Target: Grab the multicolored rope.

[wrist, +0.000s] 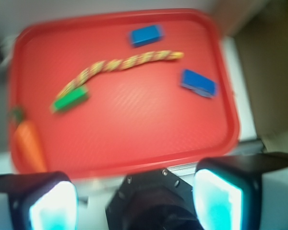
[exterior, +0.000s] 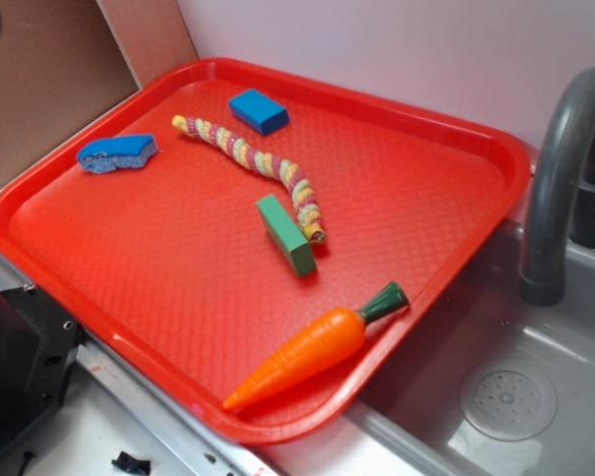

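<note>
Twisted multicolored rope of yellow, pink and green strands (exterior: 260, 166) lying curved across red plastic tray (exterior: 139, 288), one end touching green rectangular block (exterior: 286, 235). Gripper (wrist: 134, 201) spread wide, empty, above tray's near edge, well apart from rope.

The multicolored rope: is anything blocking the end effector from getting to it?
Nothing visible blocks it. The multicolored rope lies uncovered on the red tray; the green block sits beside one end. The open end effector is off the tray.

Wrist view blurred throughout; gripper (wrist: 134, 201) fingers cut by lower edge. Exterior view: faucet (exterior: 565, 169) cut at right edge.
</note>
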Controlling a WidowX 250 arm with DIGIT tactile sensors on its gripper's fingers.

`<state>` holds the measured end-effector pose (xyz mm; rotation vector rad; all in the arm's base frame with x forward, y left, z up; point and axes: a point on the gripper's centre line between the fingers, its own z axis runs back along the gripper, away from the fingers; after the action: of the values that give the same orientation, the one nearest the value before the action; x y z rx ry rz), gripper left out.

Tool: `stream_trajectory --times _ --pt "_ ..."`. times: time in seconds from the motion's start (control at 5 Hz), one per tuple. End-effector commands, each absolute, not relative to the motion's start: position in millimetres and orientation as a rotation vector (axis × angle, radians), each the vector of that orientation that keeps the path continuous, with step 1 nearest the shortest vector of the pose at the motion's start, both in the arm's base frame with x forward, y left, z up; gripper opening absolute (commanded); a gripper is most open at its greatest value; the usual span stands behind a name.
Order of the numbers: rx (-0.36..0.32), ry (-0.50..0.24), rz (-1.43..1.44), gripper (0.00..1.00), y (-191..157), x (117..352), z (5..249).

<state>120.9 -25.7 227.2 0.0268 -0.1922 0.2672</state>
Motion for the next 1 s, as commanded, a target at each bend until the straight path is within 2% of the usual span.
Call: stream_trajectory --times 0.0,0.4,0.8 --pt "-0.004 -0.282 0.763 1.00 -39.1 159.7 182.9" --pt "-0.103 -0.263 1.271 1.00 -24.1 204.4 133.5" --pt "-0.134 -0.252 1.343 1.00 -14.5 248.7 94.9"
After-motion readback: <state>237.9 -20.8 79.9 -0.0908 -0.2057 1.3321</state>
